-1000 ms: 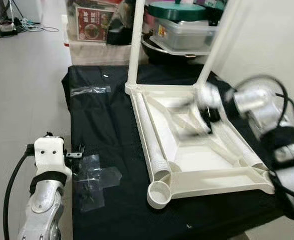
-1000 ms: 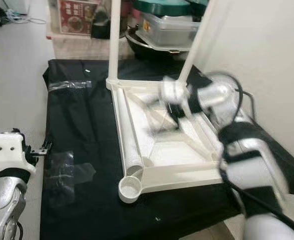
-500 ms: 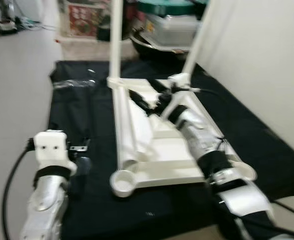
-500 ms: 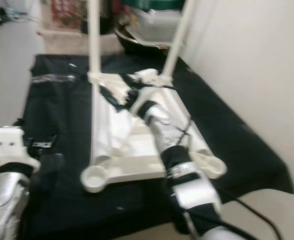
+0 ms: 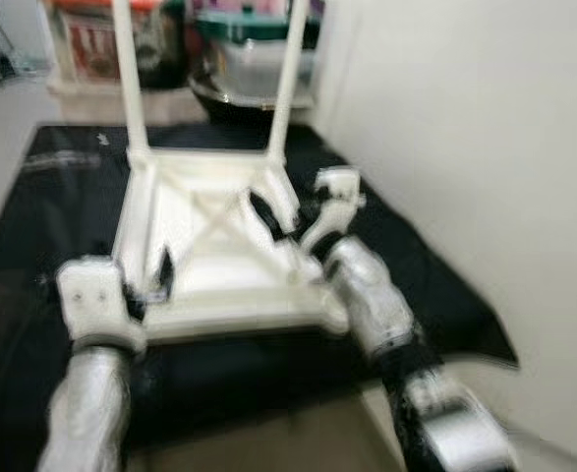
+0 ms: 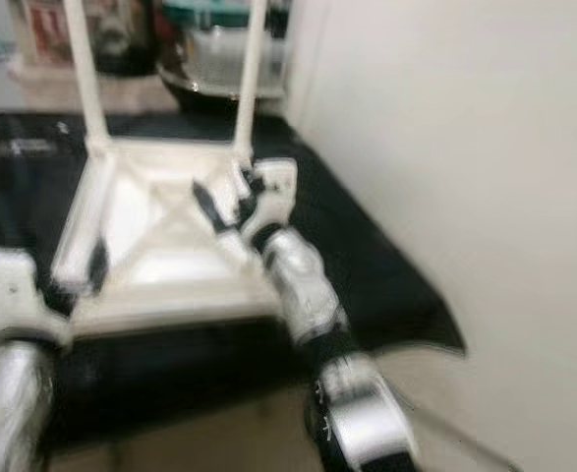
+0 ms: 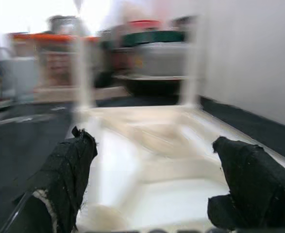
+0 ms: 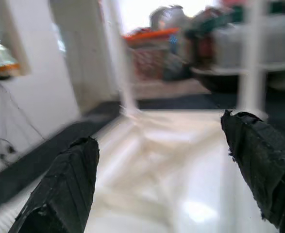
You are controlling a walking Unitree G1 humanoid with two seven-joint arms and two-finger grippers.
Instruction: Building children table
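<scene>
- A white plastic children's table (image 5: 204, 246) lies upside down on a black cloth (image 5: 426, 285) that covers the low surface, its underside with moulded diagonal ribs facing up
- Two white tubular legs stand upright at its far corners, the far-left leg (image 5: 129, 74) and the far-right leg (image 5: 290, 79)
- The head views are blurred, so fine detail on the upturned table cannot be made out
- The left end effector (image 7: 157, 179) is at the near-left corner of the upturned table, its two black fingers (image 7: 67, 174) spread wide apart with the white plastic showing between them and nothing gripped
- The silver left arm (image 5: 91, 393) reaches up from the near left to that corner
- The right end effector (image 8: 171, 179) is over the right side of the upturned table near the far-right leg, its black fingers (image 8: 64, 189) also wide apart and holding nothing
- The silver right arm (image 5: 367, 305) runs from the near right along the table's right edge
- Beyond the cloth, on the far side, stand stacked clear plastic storage boxes with a green lid (image 5: 254, 39) and a red printed box (image 5: 86, 44)
- A plain white wall (image 5: 465, 147) fills the right of the scene
</scene>
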